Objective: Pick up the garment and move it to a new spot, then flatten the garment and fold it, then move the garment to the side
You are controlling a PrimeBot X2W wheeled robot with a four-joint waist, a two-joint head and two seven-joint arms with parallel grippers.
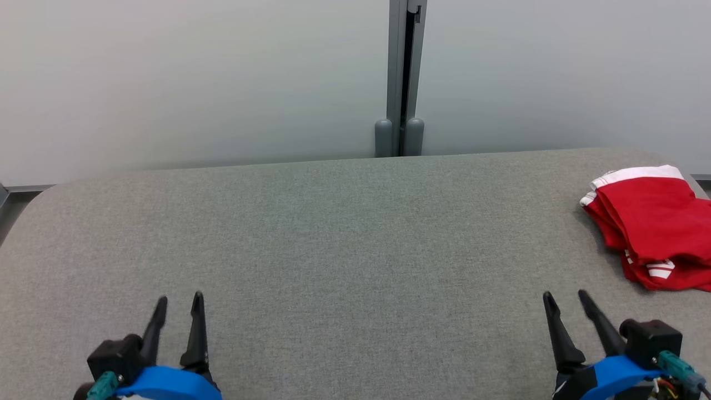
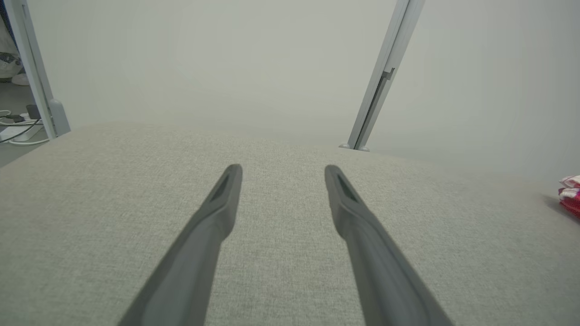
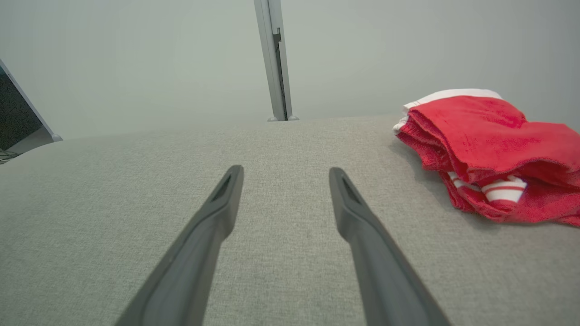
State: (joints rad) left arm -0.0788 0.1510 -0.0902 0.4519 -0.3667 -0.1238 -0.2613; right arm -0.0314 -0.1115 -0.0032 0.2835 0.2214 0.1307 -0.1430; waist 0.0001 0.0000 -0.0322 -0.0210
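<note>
**Garment lies ahead and to the right of my right fingers; the right arm is the nearer one.**
The red garment [image 1: 650,222] rests in a loose, layered heap on the grey counter [image 1: 333,233], with its white band [image 1: 639,175] on the side away from me. My right fingers [image 1: 558,333] stand on the near side of the garment and a little to its left, close to it but apart from it. They are spread wide and hold nothing. My left fingers [image 1: 194,328] are well apart from the garment, far to its left, and are also spread and empty. The head view's edge cuts off the garment's right part, so I cannot fix its long axis. In my judgement a pick-up calls for the right arm to reach forward and rightward to the garment's near-left edge.
</note>
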